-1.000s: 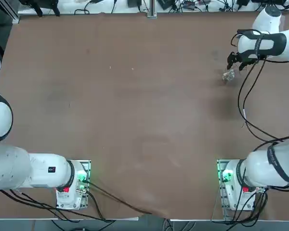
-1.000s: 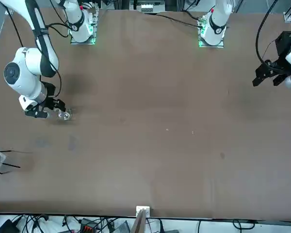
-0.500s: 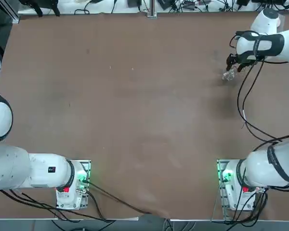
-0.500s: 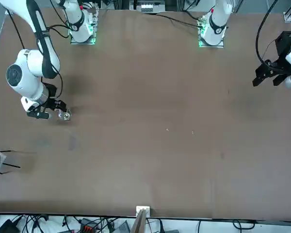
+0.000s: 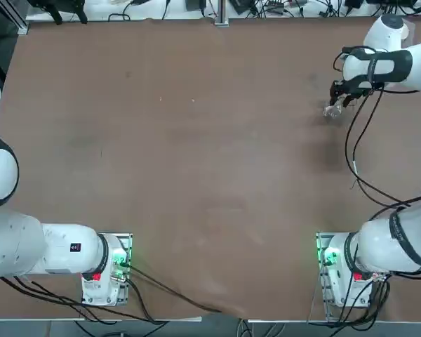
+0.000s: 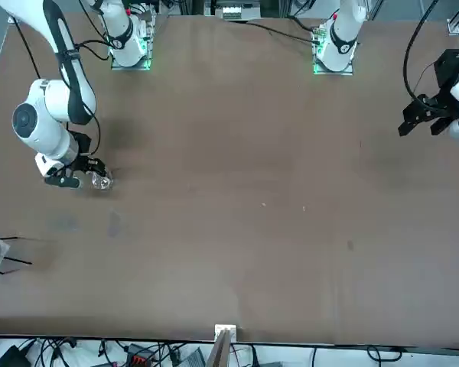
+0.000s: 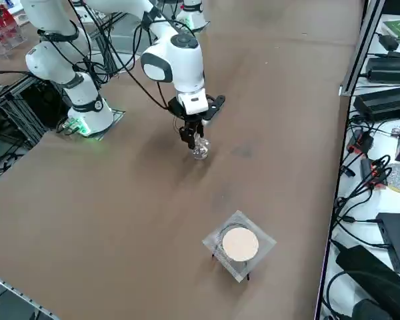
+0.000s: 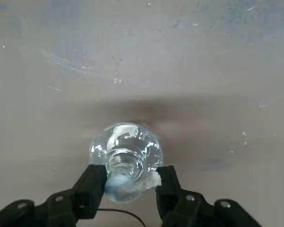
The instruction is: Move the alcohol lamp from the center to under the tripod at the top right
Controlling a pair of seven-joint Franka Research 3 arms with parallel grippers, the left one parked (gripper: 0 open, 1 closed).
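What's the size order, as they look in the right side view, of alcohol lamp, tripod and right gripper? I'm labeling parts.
Largest: tripod
Next: right gripper
Smallest: alcohol lamp

The brown tabletop (image 5: 196, 161) is marked by small pale specks and faint scuffs. Along its far side in the top view, a white surface (image 5: 175, 10) is strewn with black cables (image 7: 363, 183). In the right side view, a green circuit board (image 7: 399, 28) is laid there, and the table's edge is bordered by a metal rail (image 7: 361, 50).
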